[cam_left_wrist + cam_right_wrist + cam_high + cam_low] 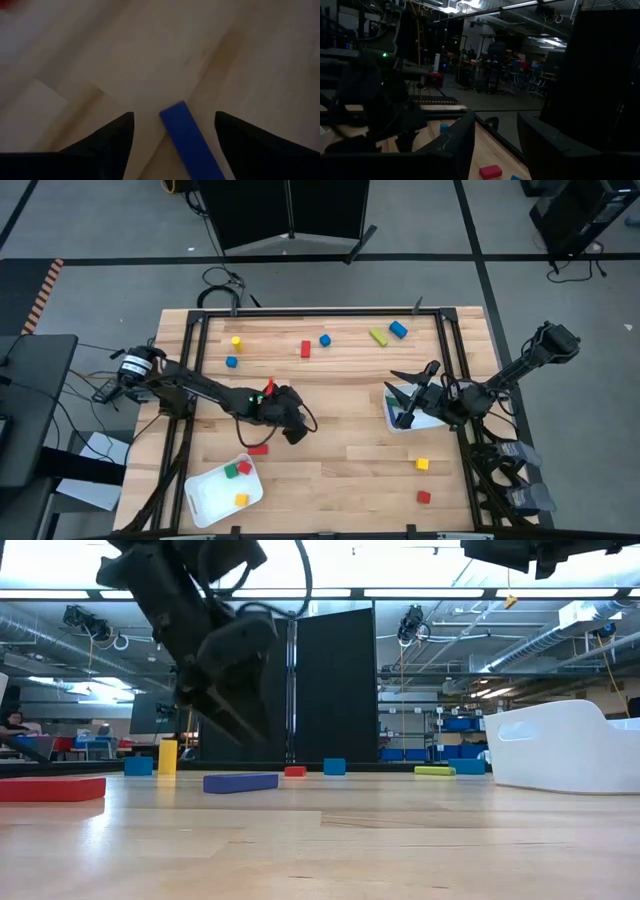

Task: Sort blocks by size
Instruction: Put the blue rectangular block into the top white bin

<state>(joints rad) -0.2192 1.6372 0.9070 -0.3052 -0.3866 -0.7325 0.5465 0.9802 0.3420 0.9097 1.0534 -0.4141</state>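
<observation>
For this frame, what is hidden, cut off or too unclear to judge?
- High view: the left gripper covers the blue bar entirely.
- Left wrist view: the bar's near end is cut off by the picture's edge.
- High view: the right gripper hides part of the white tray.

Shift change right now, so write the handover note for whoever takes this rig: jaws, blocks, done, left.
Left gripper: jaws open, straddling a blue bar lying flat mid-table; not gripped.
Right gripper: over the white tray at the right edge, jaws apart, nothing seen held.
Done: the front-left tray holds a red, a green and a yellow cube.
Left: red bar beside that tray; along the far side, yellow block, small blue cube, red block, blue block, green bar, blue cylinder; front right, yellow cube and red cube.
</observation>
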